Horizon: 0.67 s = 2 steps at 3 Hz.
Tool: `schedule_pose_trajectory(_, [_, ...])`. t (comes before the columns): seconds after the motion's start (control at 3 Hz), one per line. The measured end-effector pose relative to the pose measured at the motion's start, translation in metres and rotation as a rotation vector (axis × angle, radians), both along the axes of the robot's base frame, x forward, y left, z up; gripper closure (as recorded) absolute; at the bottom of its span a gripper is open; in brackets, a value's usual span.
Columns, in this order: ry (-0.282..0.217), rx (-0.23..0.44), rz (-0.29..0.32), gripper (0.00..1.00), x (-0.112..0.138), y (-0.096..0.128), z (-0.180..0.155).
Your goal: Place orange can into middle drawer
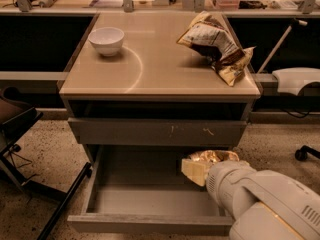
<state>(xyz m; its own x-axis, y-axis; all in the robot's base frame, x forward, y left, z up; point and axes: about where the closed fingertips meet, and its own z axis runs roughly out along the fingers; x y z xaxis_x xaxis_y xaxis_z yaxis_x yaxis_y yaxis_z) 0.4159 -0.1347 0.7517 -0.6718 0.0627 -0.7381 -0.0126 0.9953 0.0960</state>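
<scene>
The orange can (210,157) shows as a shiny orange-gold shape at the right rear of the open middle drawer (150,223). It hangs just over the drawer's grey floor, below the closed scuffed drawer front. My gripper (199,168) is shut on the can. Only one pale finger (193,171) shows in front of my bulky white arm (260,199), which comes in from the lower right and hides the rest. I cannot see whether the can touches the drawer floor.
On the cabinet top stand a white bowl (106,40) at back left and a crumpled snack bag (216,45) at back right. The scuffed drawer front (157,131) is closed above the open drawer. A black chair base (30,184) stands left, and a white chair seat (297,79) right.
</scene>
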Motion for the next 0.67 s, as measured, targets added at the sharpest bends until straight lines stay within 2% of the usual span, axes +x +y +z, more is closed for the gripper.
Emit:
schedule_pose_trajectory(0.33, [0.146, -0.005, 0.069, 1.0, -0.013, 0.037, -0.075])
schedule_pose_trajectory(0.67, [0.261, -0.027, 0.156, 1.0, -0.012, 0.083, -0.143])
